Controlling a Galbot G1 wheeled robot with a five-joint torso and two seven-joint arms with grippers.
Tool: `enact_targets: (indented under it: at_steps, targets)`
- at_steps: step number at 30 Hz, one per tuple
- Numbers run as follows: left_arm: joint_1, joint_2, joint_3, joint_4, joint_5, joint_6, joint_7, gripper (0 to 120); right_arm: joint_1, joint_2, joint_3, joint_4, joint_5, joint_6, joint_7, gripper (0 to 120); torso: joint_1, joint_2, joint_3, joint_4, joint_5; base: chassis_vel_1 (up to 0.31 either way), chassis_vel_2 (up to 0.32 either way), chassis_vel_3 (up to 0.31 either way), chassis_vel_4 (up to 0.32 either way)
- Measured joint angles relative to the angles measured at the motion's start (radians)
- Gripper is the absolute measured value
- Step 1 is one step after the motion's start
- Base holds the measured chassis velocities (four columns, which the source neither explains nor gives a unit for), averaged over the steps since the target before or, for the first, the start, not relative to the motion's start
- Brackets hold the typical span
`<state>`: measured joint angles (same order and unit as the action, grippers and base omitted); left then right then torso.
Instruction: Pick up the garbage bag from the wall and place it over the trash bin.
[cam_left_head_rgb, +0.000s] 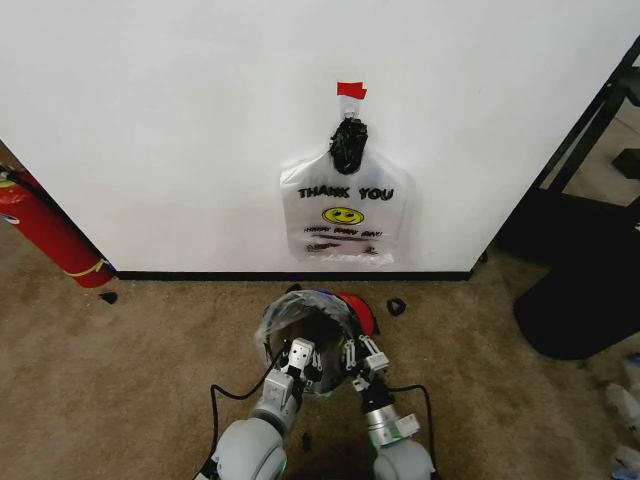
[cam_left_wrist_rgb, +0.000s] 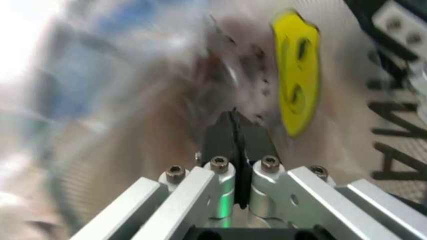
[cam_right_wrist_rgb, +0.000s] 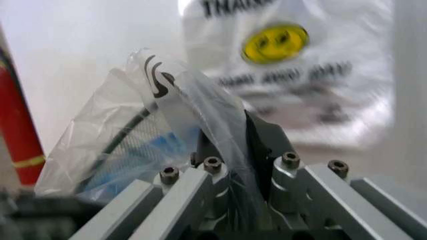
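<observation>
Head view: one garbage bag (cam_left_head_rgb: 345, 215) hangs flat on the white wall (cam_left_head_rgb: 180, 120) from a hook under a small red tape piece (cam_left_head_rgb: 351, 90), its handles bunched in a dark knot; THANK YOU print and yellow smiley face toward the robot, lower edge just above the black baseboard (cam_left_head_rgb: 290, 275); a second see-through bag (cam_left_head_rgb: 300, 325) is already draped over the rim of the trash bin (cam_left_head_rgb: 325, 340), which stands on the brown carpet (cam_left_head_rgb: 130, 390) near the wall, red base showing at the right side; both arms reach to the bin from below; left end effector (cam_left_head_rgb: 297, 352) at the bin's near-left rim, fingers pressed together, left wrist view shows the two black pads (cam_left_wrist_rgb: 223, 140) closed with plastic film and a yellow smiley close around them; cannot tell if film is pinched between them; right end effector (cam_left_head_rgb: 358, 352) at the near-right rim, clamped on a fold of the clear bag (cam_right_wrist_rgb: 200, 125) that runs up between its fingers in the right wrist view; red fire extinguisher (cam_left_head_rgb: 45, 235) leans at the left by the wall; black frame (cam_left_head_rgb: 590, 130) and dark round base at the right.
</observation>
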<state>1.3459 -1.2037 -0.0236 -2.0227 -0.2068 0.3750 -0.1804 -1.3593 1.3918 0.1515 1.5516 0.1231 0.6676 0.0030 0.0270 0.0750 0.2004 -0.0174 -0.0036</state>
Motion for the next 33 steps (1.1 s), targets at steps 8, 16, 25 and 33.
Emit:
enact_targets:
  at_steps: [8, 16, 25, 33]
  targets:
    - [0.004, 0.004, 0.005, 0.001, 0.0, -0.037, 0.017, 0, -0.027, -0.014, -0.006, 0.033, 0.07, -0.073, 0.066, 0, 0.0, 0.0, 0.0, 0.0001, -0.0002, 0.0, 0.0, 0.0, 0.0]
    - [0.017, 0.015, 0.012, -0.004, 0.005, -0.042, 0.028, 0, -0.068, -0.028, -0.022, 0.078, 0.109, -0.121, 0.117, 0, 0.0, 0.0, 0.0, 0.0001, -0.0002, 0.0, 0.0, 0.0, 0.0]
    - [0.022, 0.015, 0.029, -0.002, 0.012, -0.046, 0.043, 0, -0.102, -0.05, -0.031, 0.137, 0.162, -0.206, 0.188, 0, 0.0, 0.0, 0.0, 0.0001, -0.0002, 0.0, 0.0, 0.0, 0.0]
    - [0.031, 0.01, 0.032, 0.001, 0.031, -0.052, 0.06, 0, -0.101, -0.06, -0.043, 0.187, 0.235, -0.281, 0.209, 0, 0.0, 0.0, 0.0, 0.0001, -0.0001, 0.0, 0.0, 0.0, 0.0]
